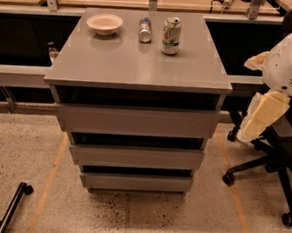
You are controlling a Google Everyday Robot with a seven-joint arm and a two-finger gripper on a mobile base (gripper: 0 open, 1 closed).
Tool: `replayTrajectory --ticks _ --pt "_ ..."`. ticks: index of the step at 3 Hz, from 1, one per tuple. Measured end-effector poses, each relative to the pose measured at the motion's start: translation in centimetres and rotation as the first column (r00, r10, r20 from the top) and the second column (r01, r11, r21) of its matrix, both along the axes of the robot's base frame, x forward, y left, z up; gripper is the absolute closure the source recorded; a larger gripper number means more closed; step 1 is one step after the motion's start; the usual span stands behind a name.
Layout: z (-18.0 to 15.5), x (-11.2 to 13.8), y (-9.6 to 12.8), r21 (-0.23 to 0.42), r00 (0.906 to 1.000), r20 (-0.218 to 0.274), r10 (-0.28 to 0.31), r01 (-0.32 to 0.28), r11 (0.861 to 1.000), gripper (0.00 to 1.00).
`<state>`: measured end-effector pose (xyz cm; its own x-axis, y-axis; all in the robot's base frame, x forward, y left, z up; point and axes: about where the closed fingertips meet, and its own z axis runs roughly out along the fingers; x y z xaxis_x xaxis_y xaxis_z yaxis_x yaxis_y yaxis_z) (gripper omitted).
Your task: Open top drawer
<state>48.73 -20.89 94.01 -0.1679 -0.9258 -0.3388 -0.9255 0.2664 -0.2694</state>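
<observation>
A bowl and two cans are seen ranged along the back of the desk, well to the left of the claw and farther off than it. They are kept away from the front edge, under which the drawers are stacked.

The top drawer is set directly under the desk surface, to the claw's left and lower than it. Its plain front has no handle, and the dark gap left above it is judged the likeliest place for a hold. The drawer is judged not yet opened. Two narrower drawers, the middle and the bottom, are stepped in below it, lower than the claw.

The claw is held off the desk's right side, apart from it and touching nothing, with a chair just behind. It is fully parted. It is judged to be kept clear at the side so that it can be brought round to the drawer front.
</observation>
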Motion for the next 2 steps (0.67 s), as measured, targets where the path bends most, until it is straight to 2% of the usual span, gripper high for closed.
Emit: replayTrajectory --ticks 1,2 --pt "-2.8 0.7 1.0 0.048 0.9994 -0.020 -0.030 0.031 0.998 0.00" --pt "-6.3 2.8 3.4 0.086 0.9992 -0.020 0.035 -0.033 0.996 0.00"
